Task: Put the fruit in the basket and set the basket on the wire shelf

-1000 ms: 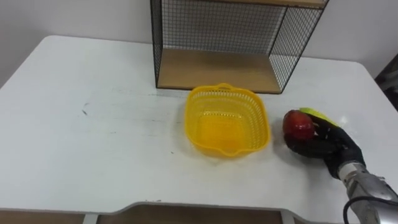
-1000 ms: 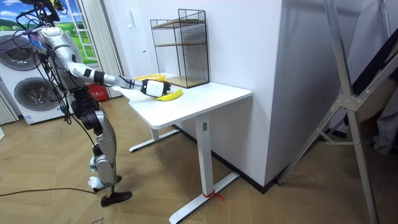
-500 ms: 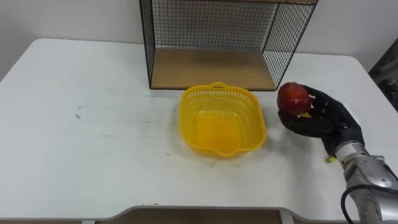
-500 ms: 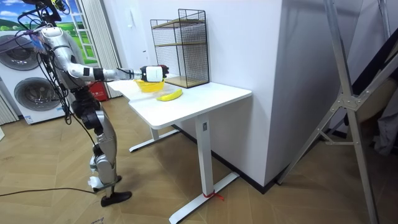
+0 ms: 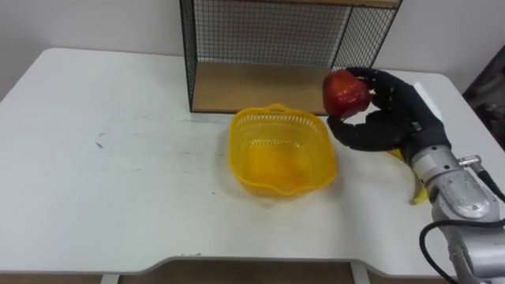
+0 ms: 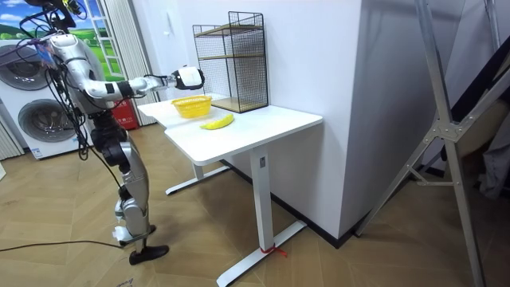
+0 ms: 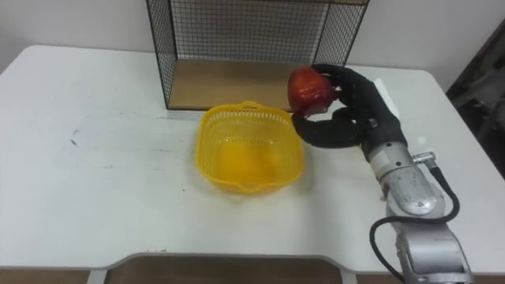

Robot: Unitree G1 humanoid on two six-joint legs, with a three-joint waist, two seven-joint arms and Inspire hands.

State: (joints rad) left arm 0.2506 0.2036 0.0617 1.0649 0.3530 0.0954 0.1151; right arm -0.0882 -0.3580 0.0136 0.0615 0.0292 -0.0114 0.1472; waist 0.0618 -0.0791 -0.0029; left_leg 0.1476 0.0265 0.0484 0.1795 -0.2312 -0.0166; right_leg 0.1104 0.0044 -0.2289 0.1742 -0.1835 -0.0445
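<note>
- Left eye view: the right hand (image 5: pixel 390 110) comes in from the lower right. Its dark fingers and thumb are curled round a red apple (image 5: pixel 345 92), so it is gripping the apple.
- The apple is held clear of the white table (image 5: pixel 118 173). It shows just past the far right corner of the yellow basket (image 5: pixel 276 162) and in front of the right front post of the wire shelf (image 5: pixel 276 47).
- The apple is not touching the basket rim. Whether it is over the rim or just outside it, I cannot tell.
- The basket sits upright near the middle of the table, just in front of the shelf's wooden base board (image 5: pixel 260 85), with a narrow strip of table between them. No fruit is in it yet.
- The banana (image 5: pixel 416 189) lies on the table toward the right edge, right of the basket and apart from it. It is mostly hidden behind the right wrist, with only its yellow ends showing.
- The wire shelf stands at the table's far edge, its open front facing the robot.
- Room view: the robot stands upright at the end of the table on the room view's left, with its right arm stretched out over the tabletop.
- There the hand is held higher than the basket rim, and the banana lies beside the basket on the side toward the room view's right.
- Washing machines (image 6: pixel 36 119) stand behind the robot.
</note>
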